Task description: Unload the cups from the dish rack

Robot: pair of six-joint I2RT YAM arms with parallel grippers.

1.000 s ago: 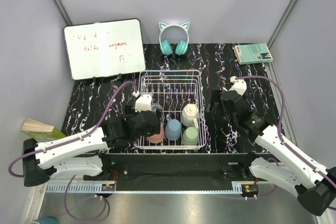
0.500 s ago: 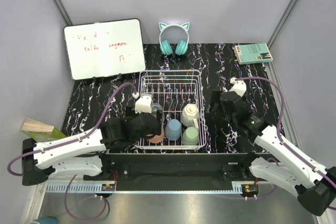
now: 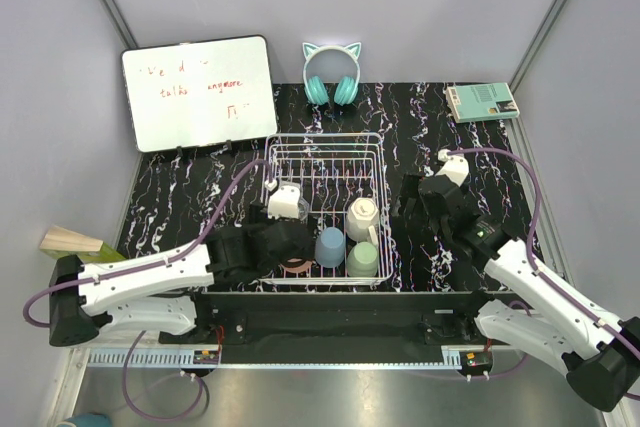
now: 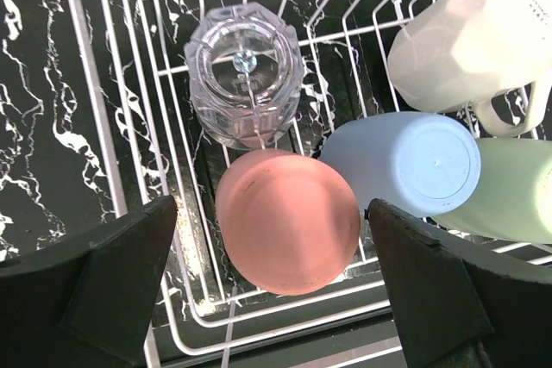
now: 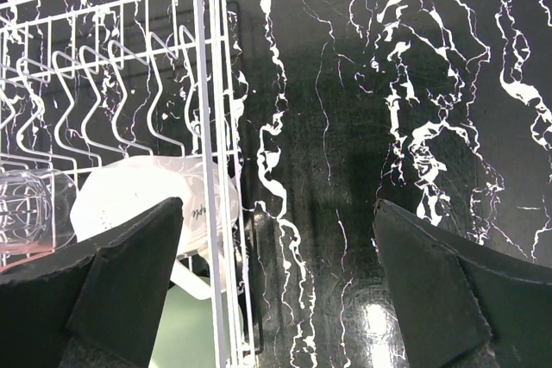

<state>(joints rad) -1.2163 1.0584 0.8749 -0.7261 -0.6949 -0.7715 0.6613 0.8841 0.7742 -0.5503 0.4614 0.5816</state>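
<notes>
The white wire dish rack [image 3: 326, 137] stands mid-table. In it are a salmon-pink cup [image 3: 297, 268], a light blue cup [image 3: 330, 245], a sage-green cup [image 3: 362, 259] and a cream-white mug [image 3: 361, 214], all bottom-up. My left gripper [image 3: 290, 252] is open above the rack's front left corner. In the left wrist view the gripper [image 4: 272, 207] straddles the pink cup [image 4: 287, 220], with the clear glass [image 4: 244, 84] just beyond, and the blue cup [image 4: 405, 161] and the mug [image 4: 470, 36] to the right. My right gripper [image 3: 412, 197] is open and empty over the table beside the rack's right wall [image 5: 207, 84].
A whiteboard [image 3: 198, 92] leans at the back left. Teal cat-ear headphones [image 3: 331, 72] lie behind the rack. A pale green book [image 3: 482, 102] sits at the back right. A yellow-green book [image 3: 72, 241] lies at the left edge. The black marbled table [image 5: 388, 127] shows right of the rack.
My left gripper has moved right and forward over the rack's front left corner, above the pink cup. The right arm has barely moved.
</notes>
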